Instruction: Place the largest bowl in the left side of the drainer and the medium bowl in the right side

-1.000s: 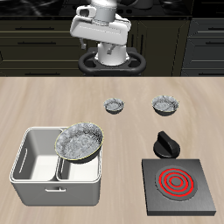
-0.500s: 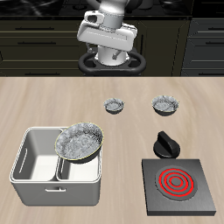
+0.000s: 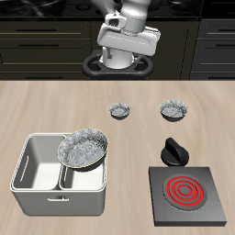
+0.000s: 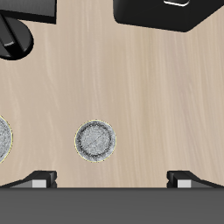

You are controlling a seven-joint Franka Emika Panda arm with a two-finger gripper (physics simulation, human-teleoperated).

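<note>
The largest bowl leans tilted on the drainer, over the centre wall and the compartment nearer the stove. The medium bowl stands on the table farther back, and only its edge shows in the wrist view. My gripper hangs high above the table's back edge, far from all the bowls. In the wrist view its fingertips stand wide apart, so the gripper is open and holds nothing. The drainer's back wall looks dark there.
A tiny bowl sits beside the medium one and lies under my gripper in the wrist view. A black stove plate with a red coil stands near the front edge, with a black knob just behind it.
My gripper has slid sideways along the table's back, toward the stove's side, and turned a little. The bowls and the drainer have not moved.
</note>
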